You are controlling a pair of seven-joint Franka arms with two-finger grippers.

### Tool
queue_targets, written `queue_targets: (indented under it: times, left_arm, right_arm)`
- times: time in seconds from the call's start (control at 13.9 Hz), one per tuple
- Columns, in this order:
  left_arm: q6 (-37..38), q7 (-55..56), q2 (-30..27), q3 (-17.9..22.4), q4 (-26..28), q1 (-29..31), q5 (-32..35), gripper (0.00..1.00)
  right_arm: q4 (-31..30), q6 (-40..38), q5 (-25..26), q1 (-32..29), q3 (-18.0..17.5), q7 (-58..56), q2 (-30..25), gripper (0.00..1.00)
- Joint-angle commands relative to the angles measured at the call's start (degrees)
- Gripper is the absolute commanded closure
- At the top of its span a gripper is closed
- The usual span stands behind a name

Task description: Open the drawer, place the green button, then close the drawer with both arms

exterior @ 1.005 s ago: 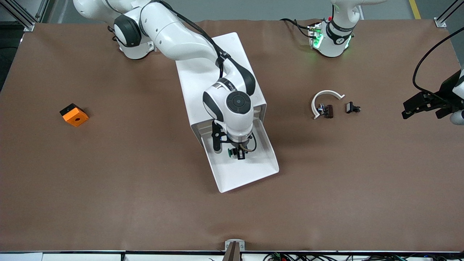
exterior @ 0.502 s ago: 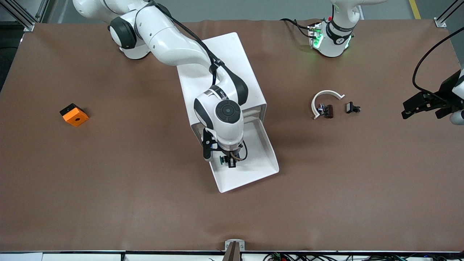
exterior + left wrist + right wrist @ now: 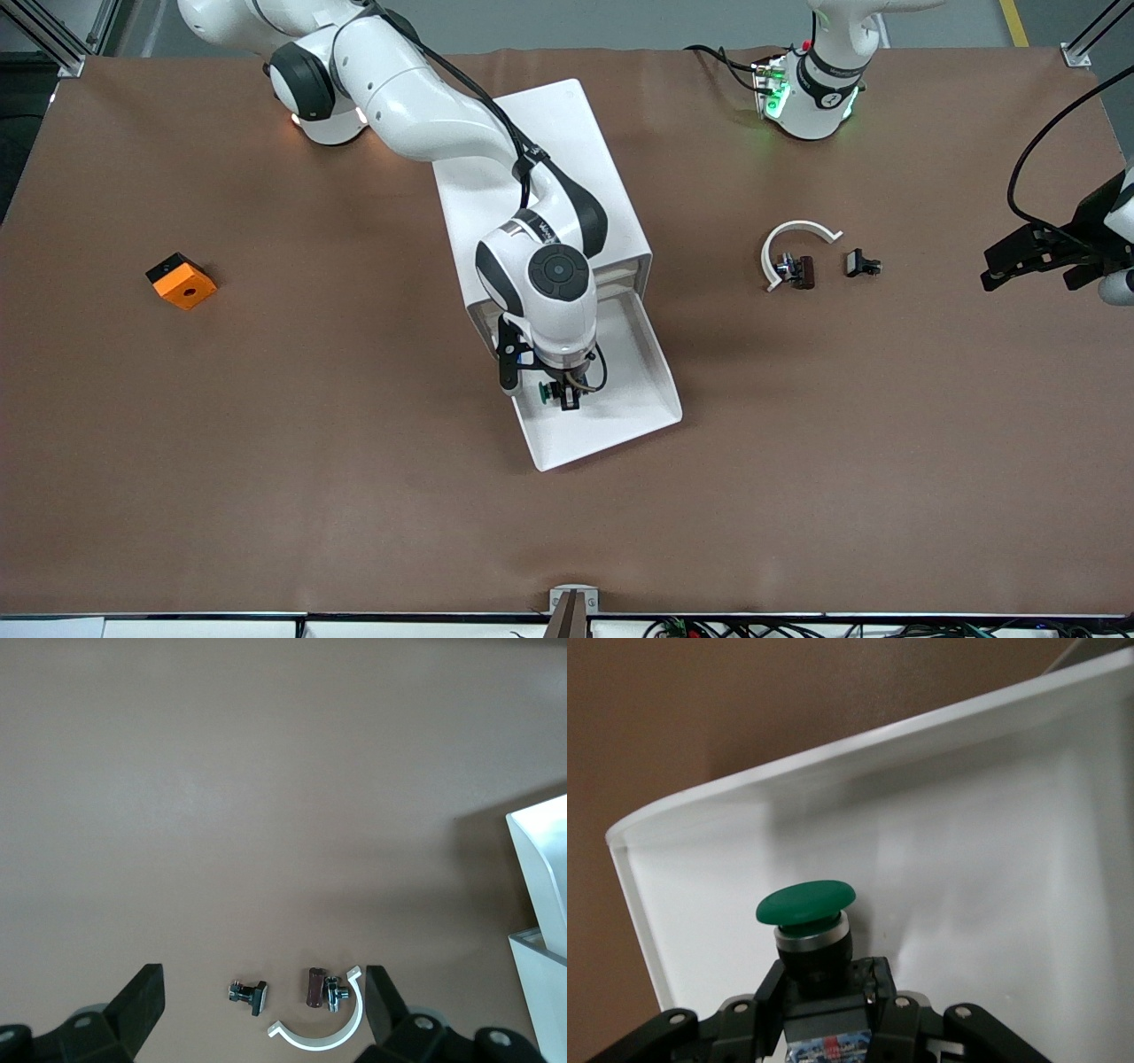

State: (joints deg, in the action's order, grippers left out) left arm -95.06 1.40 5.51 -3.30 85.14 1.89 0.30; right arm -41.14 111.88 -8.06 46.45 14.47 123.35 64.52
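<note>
Push-button switch, small, round green cap, black body [image 3: 808, 935]: likely light, rigid, cap probably slick; best taken by the squarer black body. Clamped at that body by closed right gripper [image 3: 560, 396], over pulled-out lowest white plastic tray drawer [image 3: 642, 403] of boxy white cabinet [image 3: 567, 151]. Left gripper [image 3: 1032, 263] spread wide, empty, waiting over the left arm's end of the table.

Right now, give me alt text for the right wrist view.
The right gripper is shut on the black body of a small push-button with a round green cap, held over the pulled-out white plastic tray drawer, with brown table past the drawer's rim.
</note>
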Motion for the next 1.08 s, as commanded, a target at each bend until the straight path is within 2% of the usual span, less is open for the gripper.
queue_targets:
  times: [0.0, 0.65, 0.72, 0.79, 0.86, 0.93, 1.0]
  left_arm:
    - [0.8, 0.4, 0.0, 0.1, -0.6, -0.1, -0.7, 0.0]
    - [0.8, 0.4, 0.0, 0.0, -0.7, 0.0, -0.7, 0.0]
    - [0.8, 0.4, 0.0, 0.1, -0.6, 0.0, -0.7, 0.0]
    - [0.8, 0.4, 0.0, 0.0, -0.6, 0.0, -0.7, 0.0]
    - [0.8, 0.4, 0.0, 0.1, -0.7, -0.1, -0.7, 0.0]
    - [0.8, 0.4, 0.0, 0.0, -0.7, -0.1, -0.7, 0.0]
    - [0.8, 0.4, 0.0, 0.1, -0.7, -0.1, -0.7, 0.0]
  right_arm:
    - [2.6, 0.2, 0.9, 0.1, -0.3, -0.3, 1.8, 1.0]
    - [2.2, 0.1, 0.8, 0.7, -1.5, -0.1, 2.3, 1.0]
    - [2.2, 0.1, 0.7, 0.2, -2.2, -0.1, 2.2, 0.8]
    - [2.2, 0.1, 0.7, 0.1, -2.7, 0.0, 2.2, 0.67]
    - [2.2, 0.3, 0.7, 0.0, -3.0, 0.0, 2.2, 0.14]
    - [2.2, 0.4, 0.8, 0.5, -3.0, 0.0, 2.2, 0.0]
    - [2.2, 0.3, 0.8, 0.5, -3.0, 0.0, 2.2, 0.0]
